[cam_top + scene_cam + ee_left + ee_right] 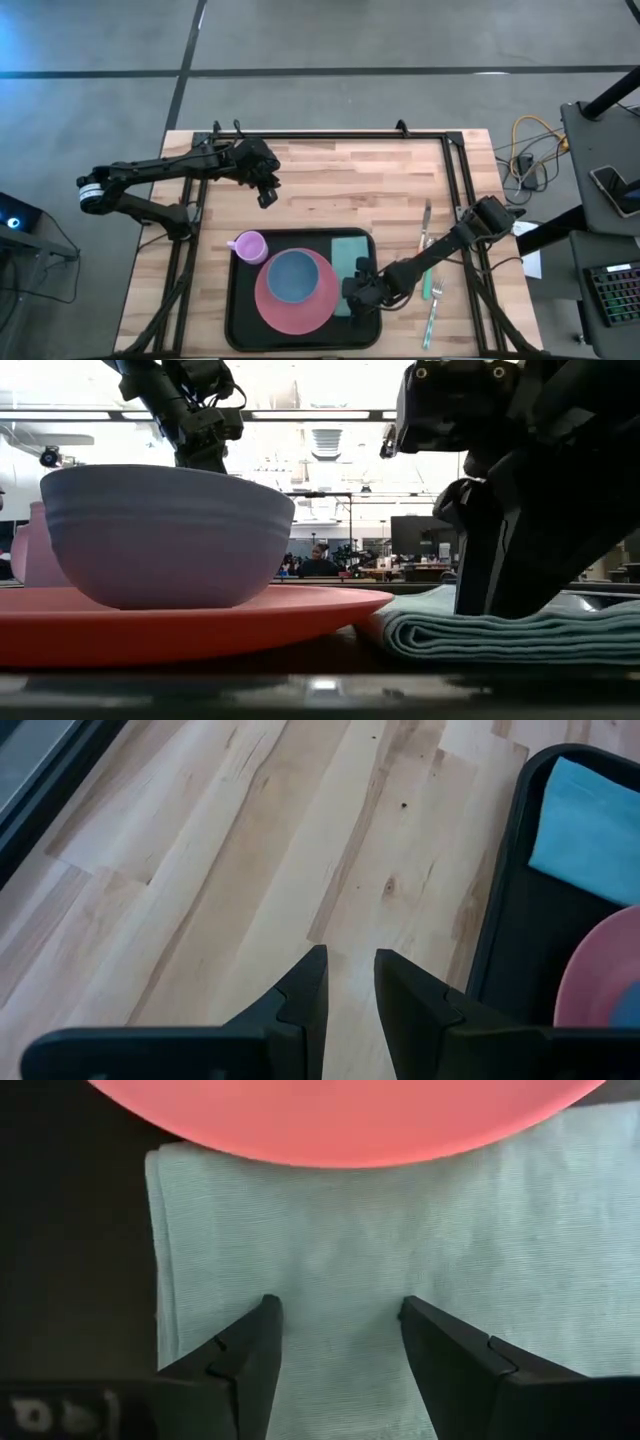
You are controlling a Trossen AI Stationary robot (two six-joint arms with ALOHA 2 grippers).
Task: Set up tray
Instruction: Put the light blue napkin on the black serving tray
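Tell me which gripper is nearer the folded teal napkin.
Right. The right gripper hangs directly over the folded teal napkin on the tray; the left gripper is off the tray, above bare table.

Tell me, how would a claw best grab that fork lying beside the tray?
Probably by the middle of the fork's handle, from straight above, fingers closing across its width. It lies flat on the wooden table, right of the tray, so the slim handle offers the only pinchable part.

Fork (425,232) and 2 utensils (434,300) lie on the table (330,180).

Even bright light; low view foreground blurry, bg windows glary.
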